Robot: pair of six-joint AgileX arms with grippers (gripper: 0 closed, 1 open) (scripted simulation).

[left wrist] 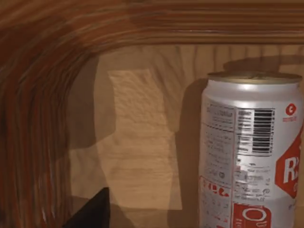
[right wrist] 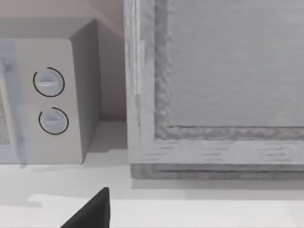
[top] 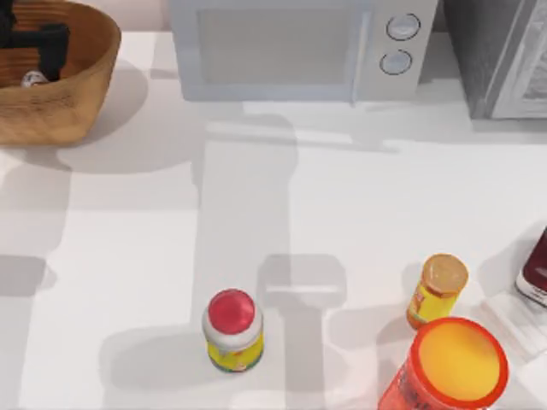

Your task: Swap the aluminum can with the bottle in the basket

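Inside basket (top: 81, 102): one aluminum can (left wrist: 251, 152), left tool (top: 38, 43) above.

A white table (top: 128, 273) under bright light carries soft shadows, with a white microwave (top: 291, 47) at its far edge.

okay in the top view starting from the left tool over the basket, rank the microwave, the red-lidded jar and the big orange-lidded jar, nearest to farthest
Measured from the left tool, over the basket at the table's far left:
1. Microwave, at the back, middle of the table.
2. Red-lidded jar, at the front, near the middle.
3. Big orange-lidded jar, front right corner.
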